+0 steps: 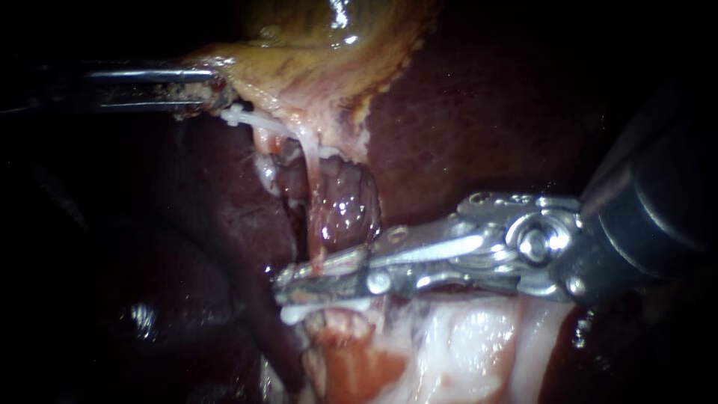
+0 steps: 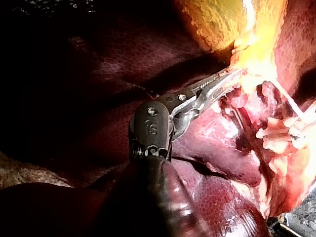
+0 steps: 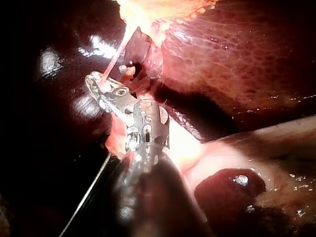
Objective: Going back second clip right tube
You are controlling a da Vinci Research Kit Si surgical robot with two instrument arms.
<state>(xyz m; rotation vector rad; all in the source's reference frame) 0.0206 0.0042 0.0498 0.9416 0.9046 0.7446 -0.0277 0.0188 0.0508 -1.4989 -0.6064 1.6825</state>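
My right instrument (image 1: 288, 288) reaches in from the right, its long metal jaws open by a narrow gap. A thin pale tube (image 1: 313, 194) runs down from the gallbladder (image 1: 314, 52) and ends between those jaws. A white clip (image 1: 321, 307) lies across the tissue just under the lower jaw. Another white clip (image 1: 235, 117) sits higher up near my left instrument (image 1: 206, 86), which is shut on the gallbladder's edge and holds it taut. The left wrist view shows the left instrument (image 2: 232, 74) biting the yellow tissue. In the right wrist view the right instrument (image 3: 94, 81) lies at the foot of the tube (image 3: 116, 54).
Dark red liver (image 1: 486, 112) surrounds the field on both sides. A rounded dark lump of tissue (image 1: 348, 209) sits right of the tube. Pale glistening tissue (image 1: 464, 337) lies under the right instrument's shaft.
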